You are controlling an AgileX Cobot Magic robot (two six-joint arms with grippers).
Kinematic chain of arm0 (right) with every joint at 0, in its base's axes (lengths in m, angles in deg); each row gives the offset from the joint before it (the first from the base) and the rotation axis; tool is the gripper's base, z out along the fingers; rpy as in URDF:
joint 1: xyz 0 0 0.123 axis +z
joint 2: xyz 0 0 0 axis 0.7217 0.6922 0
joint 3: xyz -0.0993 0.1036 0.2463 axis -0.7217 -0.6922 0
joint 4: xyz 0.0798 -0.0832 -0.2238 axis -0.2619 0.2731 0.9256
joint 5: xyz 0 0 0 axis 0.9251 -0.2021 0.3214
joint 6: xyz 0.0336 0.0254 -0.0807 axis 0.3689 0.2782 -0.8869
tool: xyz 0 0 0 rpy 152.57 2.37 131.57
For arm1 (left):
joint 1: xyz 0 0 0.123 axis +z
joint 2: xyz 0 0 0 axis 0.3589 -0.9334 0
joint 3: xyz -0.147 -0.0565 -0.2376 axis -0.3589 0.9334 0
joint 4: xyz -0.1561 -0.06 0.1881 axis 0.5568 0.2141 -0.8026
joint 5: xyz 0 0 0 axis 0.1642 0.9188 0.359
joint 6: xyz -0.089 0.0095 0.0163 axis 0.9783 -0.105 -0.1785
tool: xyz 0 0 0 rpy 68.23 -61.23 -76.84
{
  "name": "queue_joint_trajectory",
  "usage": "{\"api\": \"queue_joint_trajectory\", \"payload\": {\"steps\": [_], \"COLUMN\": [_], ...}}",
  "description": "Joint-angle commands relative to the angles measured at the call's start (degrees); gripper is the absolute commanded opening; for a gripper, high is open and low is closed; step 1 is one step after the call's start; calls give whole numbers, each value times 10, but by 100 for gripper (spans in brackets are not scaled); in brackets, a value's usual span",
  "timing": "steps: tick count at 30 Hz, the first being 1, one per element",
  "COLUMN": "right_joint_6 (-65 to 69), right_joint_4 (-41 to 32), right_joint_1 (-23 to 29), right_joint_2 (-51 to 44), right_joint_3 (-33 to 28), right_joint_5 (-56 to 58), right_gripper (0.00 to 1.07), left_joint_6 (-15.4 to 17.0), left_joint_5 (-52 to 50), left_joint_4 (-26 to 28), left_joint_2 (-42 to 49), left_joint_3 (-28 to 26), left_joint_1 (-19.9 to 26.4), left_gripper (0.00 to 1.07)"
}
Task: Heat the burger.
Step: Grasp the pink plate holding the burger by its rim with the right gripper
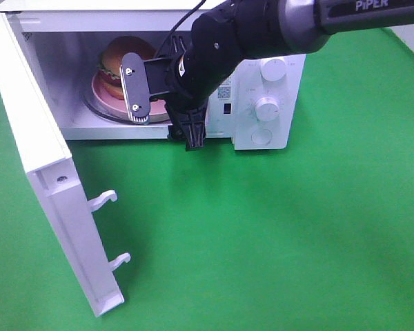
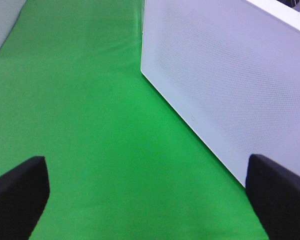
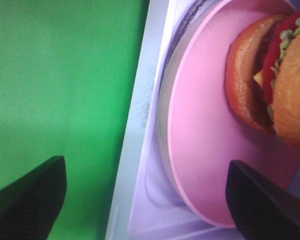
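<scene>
Sitting inside microwave [image 1: 262,103]: burger [image 1: 121,58] on pink plate [image 1: 103,96].

The microwave [image 1: 262,103] mouth is crowded: the right gripper [image 1: 167,114] fills its front, the burger [image 1: 121,58] on its pink plate [image 1: 100,93] behind. The open door [image 1: 48,179] walls the left. Green cloth [image 1: 276,234] nearer lies free.

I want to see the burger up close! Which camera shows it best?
The right wrist view: the burger is large at its upper right, partly cut off, layers clear. The high view shows it small inside the microwave. The left wrist view misses it.
</scene>
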Motion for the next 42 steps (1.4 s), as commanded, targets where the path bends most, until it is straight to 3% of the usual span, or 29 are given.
{"api": "queue_joint_trajectory", "payload": {"steps": [1,16,30,42], "right_joint_6": [5,29,47,44], "right_joint_4": [2,3,10,-28], "right_joint_1": [2,1,-21,-36], "right_joint_2": [12,95,125,165], "right_joint_3": [20,131,167,184], "right_joint_5": [6,18,13,-16], "right_gripper": [83,80,78,76], "left_joint_6": [0,3,3,3], "left_joint_5": [-4,-4,-3,-3], "left_joint_4": [2,-1,-9,-9], "left_joint_2": [3,3,3,3], "left_joint_3": [2,2,2,2], "left_joint_1": [2,2,2,2], "left_gripper": [100,100,100,100]}}
